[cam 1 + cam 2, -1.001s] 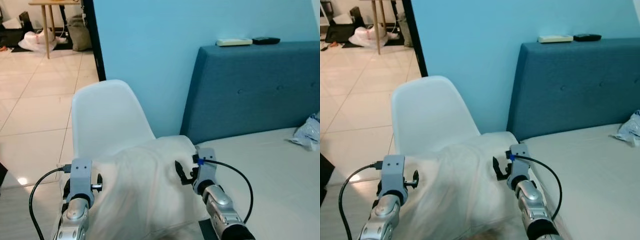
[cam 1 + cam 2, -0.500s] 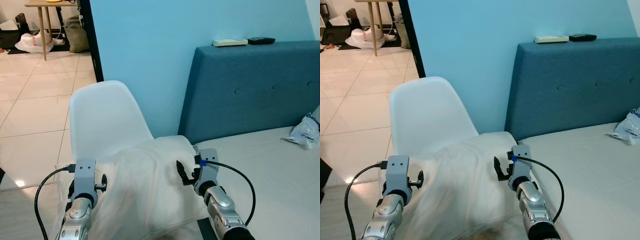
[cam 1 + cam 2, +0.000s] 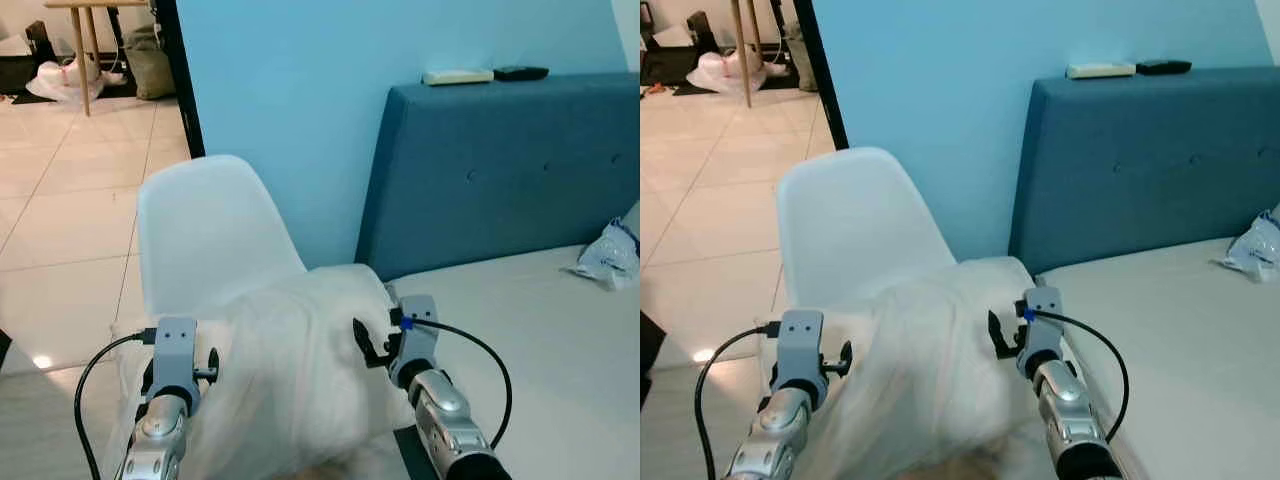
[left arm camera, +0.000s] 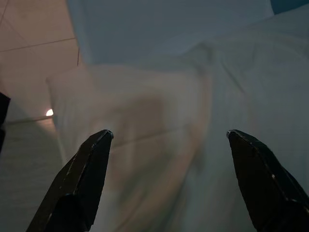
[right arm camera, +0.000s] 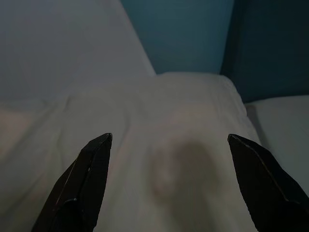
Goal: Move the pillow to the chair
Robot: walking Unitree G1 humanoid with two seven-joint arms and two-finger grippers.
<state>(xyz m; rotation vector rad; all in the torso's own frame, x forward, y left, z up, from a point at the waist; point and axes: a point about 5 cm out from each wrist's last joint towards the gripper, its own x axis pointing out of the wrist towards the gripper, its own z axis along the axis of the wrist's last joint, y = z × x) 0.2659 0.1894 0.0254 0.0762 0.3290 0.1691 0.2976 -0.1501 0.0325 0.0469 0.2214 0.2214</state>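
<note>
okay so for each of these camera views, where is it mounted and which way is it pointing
Left eye, right eye: head stereo pair, looking forward and down at the white chair, pillow and bed; both arms and both hands show.
Left wrist: looks along the open left hand at the pillow.
Right wrist: looks along the open right hand at the pillow and blue headboard.
All views share the pillow.

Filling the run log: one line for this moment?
pillow: on chair seat | left gripper: open, at pillow | right gripper: open, at pillow
</note>
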